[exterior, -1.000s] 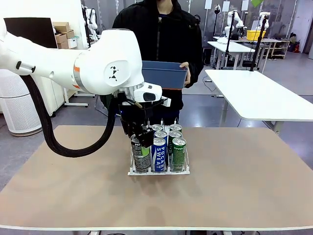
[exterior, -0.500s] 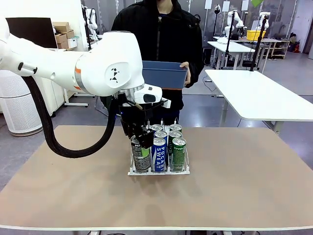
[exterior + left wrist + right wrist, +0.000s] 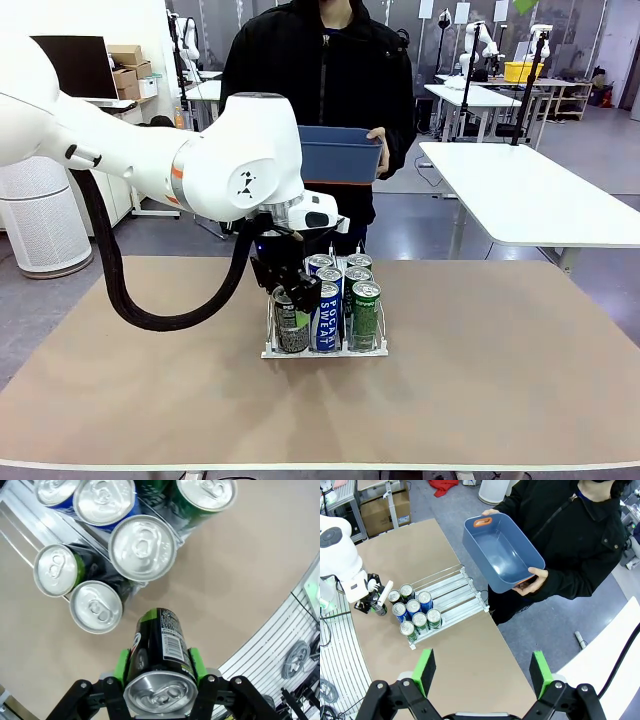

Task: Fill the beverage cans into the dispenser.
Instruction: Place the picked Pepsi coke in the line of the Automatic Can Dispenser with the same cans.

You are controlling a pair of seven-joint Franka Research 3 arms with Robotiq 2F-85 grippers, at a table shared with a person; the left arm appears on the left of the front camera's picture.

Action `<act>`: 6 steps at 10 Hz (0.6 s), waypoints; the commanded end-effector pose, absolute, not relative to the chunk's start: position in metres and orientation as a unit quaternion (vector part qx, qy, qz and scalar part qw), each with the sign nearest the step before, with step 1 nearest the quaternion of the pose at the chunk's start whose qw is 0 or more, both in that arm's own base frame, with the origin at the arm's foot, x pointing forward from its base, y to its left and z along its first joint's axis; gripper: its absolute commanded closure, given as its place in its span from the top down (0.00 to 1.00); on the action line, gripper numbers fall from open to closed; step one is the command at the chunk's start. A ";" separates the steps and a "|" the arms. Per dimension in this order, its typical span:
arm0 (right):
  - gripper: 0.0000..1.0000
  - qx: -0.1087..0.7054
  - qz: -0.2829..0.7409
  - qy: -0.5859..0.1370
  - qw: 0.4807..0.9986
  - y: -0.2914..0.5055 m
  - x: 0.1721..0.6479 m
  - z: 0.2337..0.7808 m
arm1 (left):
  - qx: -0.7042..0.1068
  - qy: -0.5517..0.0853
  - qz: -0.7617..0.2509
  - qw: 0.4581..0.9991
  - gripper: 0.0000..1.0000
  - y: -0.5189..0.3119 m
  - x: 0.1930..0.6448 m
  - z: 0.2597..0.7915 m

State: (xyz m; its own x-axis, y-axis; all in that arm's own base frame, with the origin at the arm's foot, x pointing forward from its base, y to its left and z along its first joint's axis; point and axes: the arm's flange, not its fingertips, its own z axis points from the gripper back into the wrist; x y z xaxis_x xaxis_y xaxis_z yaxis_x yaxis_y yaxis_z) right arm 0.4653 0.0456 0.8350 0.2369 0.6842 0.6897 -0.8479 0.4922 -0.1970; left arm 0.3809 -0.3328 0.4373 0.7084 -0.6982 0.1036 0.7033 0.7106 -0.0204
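Note:
My left gripper (image 3: 298, 292) is shut on a black-and-green beverage can (image 3: 290, 326), holding it low at the front of the dispenser's (image 3: 325, 351) left lane. In the left wrist view the green pads (image 3: 121, 666) clamp this can (image 3: 162, 645) just below its silver top, over bare table beside the rack's (image 3: 15, 516) front. Several cans stand in the lanes, among them a blue one (image 3: 325, 318) and a green one (image 3: 366, 312). My right gripper (image 3: 482, 672) is open high above the table, looking down on the dispenser (image 3: 452, 592) and its cans (image 3: 413, 611).
A person in a black jacket (image 3: 330, 70) stands at the far side holding an empty blue bin (image 3: 340, 155) with both hands; in the right wrist view the bin (image 3: 502, 555) hangs beyond the table edge. The brown table (image 3: 500, 380) spreads wide around the rack.
My left arm has swung a little to the right and lowered the held can towards the front of the left lane. The right gripper stays open.

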 end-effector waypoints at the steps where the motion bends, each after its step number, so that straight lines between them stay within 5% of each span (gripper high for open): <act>1: 1.00 0.105 0.493 -0.371 0.780 0.046 0.464 0.834 | -0.010 -0.061 -0.350 0.935 0.58 -0.331 0.382 0.436; 6: 1.00 0.105 0.493 -0.371 0.780 0.046 0.464 0.834 | -0.002 -0.096 -0.317 0.944 0.58 -0.321 0.398 0.426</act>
State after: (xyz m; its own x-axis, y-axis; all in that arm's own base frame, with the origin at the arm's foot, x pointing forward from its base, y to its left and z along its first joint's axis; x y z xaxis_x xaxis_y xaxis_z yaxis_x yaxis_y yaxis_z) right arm 0.4653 0.0455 0.8349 0.2369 0.6842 0.6897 -0.8479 0.4922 -0.1970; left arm 0.3946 -0.3215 0.4298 0.7711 -0.6220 0.1357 0.6265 0.7793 0.0119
